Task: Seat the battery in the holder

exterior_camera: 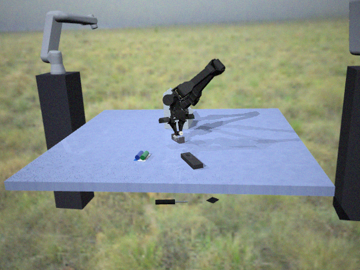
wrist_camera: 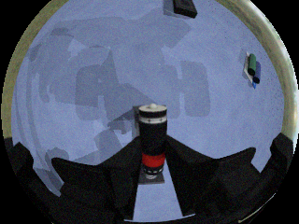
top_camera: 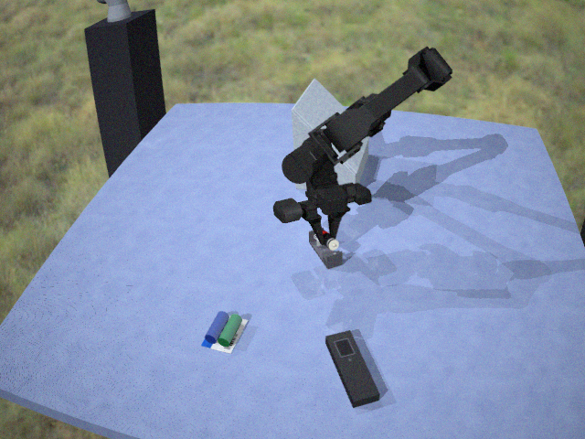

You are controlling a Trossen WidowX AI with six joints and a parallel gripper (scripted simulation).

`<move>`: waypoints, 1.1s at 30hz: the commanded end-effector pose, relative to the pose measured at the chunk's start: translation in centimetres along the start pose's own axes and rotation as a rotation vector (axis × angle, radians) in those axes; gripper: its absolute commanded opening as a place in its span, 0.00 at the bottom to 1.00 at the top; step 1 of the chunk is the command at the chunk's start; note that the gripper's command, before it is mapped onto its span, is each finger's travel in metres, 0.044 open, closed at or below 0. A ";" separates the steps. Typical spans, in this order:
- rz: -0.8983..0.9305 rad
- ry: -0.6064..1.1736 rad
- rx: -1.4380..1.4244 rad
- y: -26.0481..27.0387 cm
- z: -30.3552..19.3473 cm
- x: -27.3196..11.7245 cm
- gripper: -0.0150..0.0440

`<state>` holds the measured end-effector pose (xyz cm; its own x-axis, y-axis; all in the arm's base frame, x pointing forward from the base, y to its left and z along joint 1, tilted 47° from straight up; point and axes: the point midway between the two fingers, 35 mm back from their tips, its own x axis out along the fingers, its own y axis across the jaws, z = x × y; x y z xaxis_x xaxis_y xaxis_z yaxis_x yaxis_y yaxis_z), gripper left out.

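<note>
My gripper (top_camera: pixel 326 237) (exterior_camera: pixel 178 133) (wrist_camera: pixel 152 140) is shut on the battery, black with a red band, seen clearly in the wrist view (wrist_camera: pixel 152 133). Its pale terminal end (top_camera: pixel 333 244) (exterior_camera: pixel 180 133) faces the near side of the table, above the holder's near end wall. The small dark holder (top_camera: pixel 334 260) (exterior_camera: pixel 180 140) (wrist_camera: pixel 159 179) stands on the table directly below. Its coiled spring (wrist_camera: pixel 150 176) shows just past the battery's flat end. The fingers and battery hide most of the holder's inside, so contact between flat end and spring cannot be told.
A black box-shaped device (top_camera: pixel 353 370) (exterior_camera: pixel 192 161) (wrist_camera: pixel 185 7) lies nearer the table's front. A blue cylinder (top_camera: pixel 217 326) (exterior_camera: pixel 139 154) and a green cylinder (top_camera: pixel 229 329) (exterior_camera: pixel 144 155) (wrist_camera: pixel 252 64) lie on a card at front left. A pale grey angled block (top_camera: pixel 307 111) stands behind the gripper.
</note>
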<state>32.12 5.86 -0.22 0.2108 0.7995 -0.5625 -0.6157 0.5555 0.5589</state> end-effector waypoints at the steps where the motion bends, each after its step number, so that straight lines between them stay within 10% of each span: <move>1: -0.001 -0.020 0.000 0.1 0.0 0.1 0.38; 33: -0.024 -0.176 0.009 -0.4 -0.8 1.2 0.38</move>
<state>32.29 6.31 -1.52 0.3492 0.8101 -0.4709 -0.6073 0.5783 0.5447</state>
